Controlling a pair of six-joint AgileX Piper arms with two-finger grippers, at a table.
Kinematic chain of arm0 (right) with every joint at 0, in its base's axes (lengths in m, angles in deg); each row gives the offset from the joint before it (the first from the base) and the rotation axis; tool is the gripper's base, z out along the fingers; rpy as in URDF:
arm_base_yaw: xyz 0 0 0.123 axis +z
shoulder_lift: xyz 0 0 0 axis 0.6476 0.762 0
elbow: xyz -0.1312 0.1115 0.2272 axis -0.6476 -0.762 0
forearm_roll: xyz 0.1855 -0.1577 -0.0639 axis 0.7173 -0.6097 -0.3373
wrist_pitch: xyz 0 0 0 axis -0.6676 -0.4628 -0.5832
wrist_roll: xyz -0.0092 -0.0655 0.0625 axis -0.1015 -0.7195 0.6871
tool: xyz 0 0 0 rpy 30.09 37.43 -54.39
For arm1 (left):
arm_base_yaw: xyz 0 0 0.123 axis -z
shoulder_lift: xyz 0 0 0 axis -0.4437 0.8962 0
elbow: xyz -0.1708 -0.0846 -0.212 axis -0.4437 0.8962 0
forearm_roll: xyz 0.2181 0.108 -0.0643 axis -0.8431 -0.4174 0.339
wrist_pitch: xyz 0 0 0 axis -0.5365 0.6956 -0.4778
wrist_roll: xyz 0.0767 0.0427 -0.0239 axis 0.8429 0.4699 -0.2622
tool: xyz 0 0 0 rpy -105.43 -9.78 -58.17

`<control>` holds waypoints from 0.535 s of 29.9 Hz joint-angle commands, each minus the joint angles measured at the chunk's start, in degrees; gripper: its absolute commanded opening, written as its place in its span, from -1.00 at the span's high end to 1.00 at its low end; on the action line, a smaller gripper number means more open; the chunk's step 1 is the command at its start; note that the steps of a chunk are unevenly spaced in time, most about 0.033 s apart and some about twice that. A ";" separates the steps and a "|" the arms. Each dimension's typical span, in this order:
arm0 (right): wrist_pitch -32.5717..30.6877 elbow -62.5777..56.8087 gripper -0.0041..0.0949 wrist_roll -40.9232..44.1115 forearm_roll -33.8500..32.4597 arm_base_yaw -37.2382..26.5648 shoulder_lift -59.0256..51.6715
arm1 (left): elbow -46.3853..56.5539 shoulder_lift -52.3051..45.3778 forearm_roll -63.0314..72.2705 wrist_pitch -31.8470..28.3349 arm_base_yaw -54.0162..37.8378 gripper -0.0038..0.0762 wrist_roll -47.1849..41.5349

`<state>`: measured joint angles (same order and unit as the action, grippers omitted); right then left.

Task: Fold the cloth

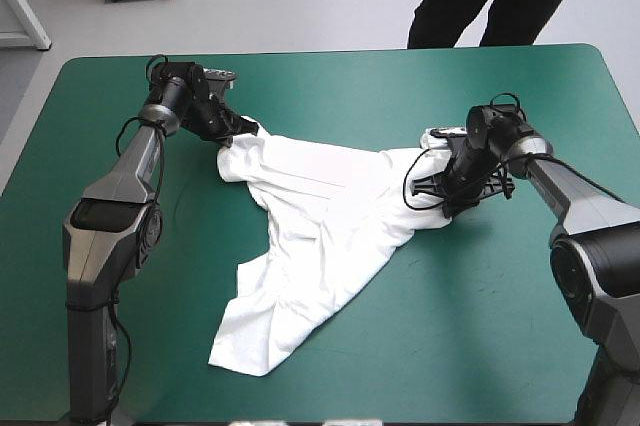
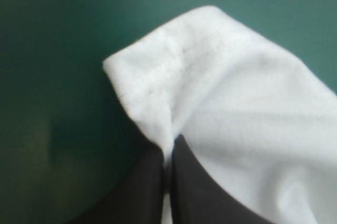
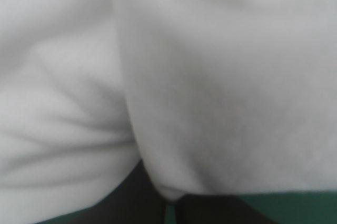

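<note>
Read the table as a clock, 12 o'clock at its far edge. At about 10 o'clock your left tool (image 1: 243, 132) sits low over the table (image 1: 500, 346) with its teal-green cover. Its broad black fingers (image 2: 142, 192) are pressed all but together, pinching one corner of the white short-sleeved T-shirt (image 1: 320, 216). In the left wrist view a thin strip of white runs up between them. Just ahead of the tips the pinched corner stands folded over, with a stitched hem (image 2: 184, 56) across it and bare cover beside it.

From that corner the T-shirt lies across the table's middle, its far edge drawn toward 3 o'clock. The rest narrows into a rumpled tail that ends at about 7 o'clock, short of the near edge.

At about 3 o'clock your right tool (image 1: 442, 196) meets the opposite corner. Its black fingers (image 3: 131, 200) are nearly closed, with only a sliver of teal-green between them. They are pinching the cloth's edge, and white fabric fills almost everything ahead of them.
</note>
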<state>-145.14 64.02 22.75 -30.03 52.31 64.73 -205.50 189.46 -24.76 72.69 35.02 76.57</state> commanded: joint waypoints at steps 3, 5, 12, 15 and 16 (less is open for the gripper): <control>0.04 1.66 0.94 -0.62 -2.11 -0.08 -6.42 | -2.02 -7.68 1.40 3.49 0.05 0.93 0.98; -0.79 2.44 0.94 -0.62 -2.36 -0.08 -8.48 | -2.02 -9.76 1.40 4.57 0.05 0.93 1.35; -4.45 7.54 0.94 -1.74 -2.49 -0.08 -15.28 | -2.02 -20.49 1.40 6.38 0.05 0.93 2.30; -5.44 11.36 0.94 -1.74 -2.49 -0.08 -18.30 | -2.02 -25.73 1.40 6.38 0.05 0.93 2.44; -5.90 12.85 0.94 -1.74 -2.49 -0.08 -19.28 | -2.02 -27.66 1.40 6.38 0.05 0.93 2.44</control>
<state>-150.93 72.14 21.48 -31.94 52.36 50.94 -205.61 170.14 -24.47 76.89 35.02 78.94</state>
